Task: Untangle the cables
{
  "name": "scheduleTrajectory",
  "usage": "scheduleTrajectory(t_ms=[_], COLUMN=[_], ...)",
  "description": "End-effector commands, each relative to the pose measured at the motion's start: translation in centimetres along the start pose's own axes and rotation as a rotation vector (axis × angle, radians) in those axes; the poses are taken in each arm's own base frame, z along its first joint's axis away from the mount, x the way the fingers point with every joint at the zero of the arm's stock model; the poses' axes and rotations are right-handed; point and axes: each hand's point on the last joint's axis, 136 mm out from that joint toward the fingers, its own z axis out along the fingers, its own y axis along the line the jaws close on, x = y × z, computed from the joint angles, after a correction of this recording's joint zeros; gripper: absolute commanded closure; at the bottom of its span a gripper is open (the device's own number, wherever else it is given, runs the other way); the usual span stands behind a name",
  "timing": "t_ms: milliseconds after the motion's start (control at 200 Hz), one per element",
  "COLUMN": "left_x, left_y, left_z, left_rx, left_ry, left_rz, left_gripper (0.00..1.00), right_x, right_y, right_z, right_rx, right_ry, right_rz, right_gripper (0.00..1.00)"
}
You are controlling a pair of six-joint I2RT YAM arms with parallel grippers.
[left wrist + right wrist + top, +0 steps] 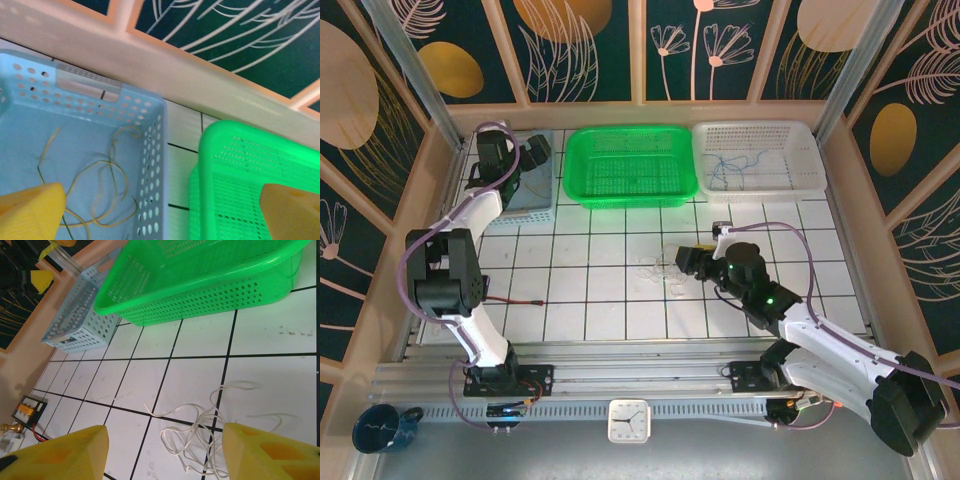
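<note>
Covering the surface (610, 300), square white tiles with black joints are seen; faint scuffs are visible on them in the right wrist view. The cell is closed in by a peach-coloured frame (740, 103) and dark teal wall panels (600, 40) printed with leaf and flower outlines and gold ovals. Aluminium posts (410, 70) are set at the far corners. A ribbed aluminium rail (650, 378) is run along the near edge, and both arm bases are bolted to it. A small white clock (628, 420) is laid in front of the rail, and a dark blue cup (380, 428) is placed at the near left corner.

Three perforated baskets are lined up along the far edge: blue basket (150, 165) on the left, green basket (200, 295) in the middle, white basket (756, 128) on the right. Blue and green are separated by a narrow strip of tile.

Cables:
- The yellow cable (102, 192) is looped loosely on the floor of the blue basket.
- The blue cable (735, 168) is seen inside the white basket.
- The whitish cable (197, 440) is left in a loose tangle on bare tile near mid-surface, across a black joint, well apart from the baskets.

The left claw (161, 192) is held above the blue basket by its right wall, released, fingers spread wide, nothing between them. The right claw (164, 432) is held well above the tiles just beside the whitish cable, also released, nothing gripped.
</note>
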Motion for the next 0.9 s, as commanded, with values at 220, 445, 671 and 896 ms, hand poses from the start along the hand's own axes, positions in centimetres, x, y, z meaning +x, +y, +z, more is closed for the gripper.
scheduleTrajectory(t_ms=[220,445,671,896], left_x=[-2.8,0.2,5.2,10.9], left_y=[-7.0,-12.0,-13.3,-13.1], left_z=[-5.3,-9.3,-13.0,-14.9], left_rx=[0.246,0.360,0.432,0.456], left_ry=[-0.005,0.015,0.054,0.132], left_rz=[-0.013,0.002,-0.063,-0.120], left_gripper=[0.01,0.01,0.01,0.01], right_x=[-0.3,-0.2,0.1,0.8], right_y=[0.1,0.2,0.4,1.0], right_z=[0.7,1.5,2.3,3.8], right_rx=[0.014,0.014,0.018,0.033], right_ry=[0.007,0.027,0.061,0.134], right_rz=[-0.023,-0.024,-0.041,-0.090], right_gripper=[0.38,0.38,0.38,0.38])
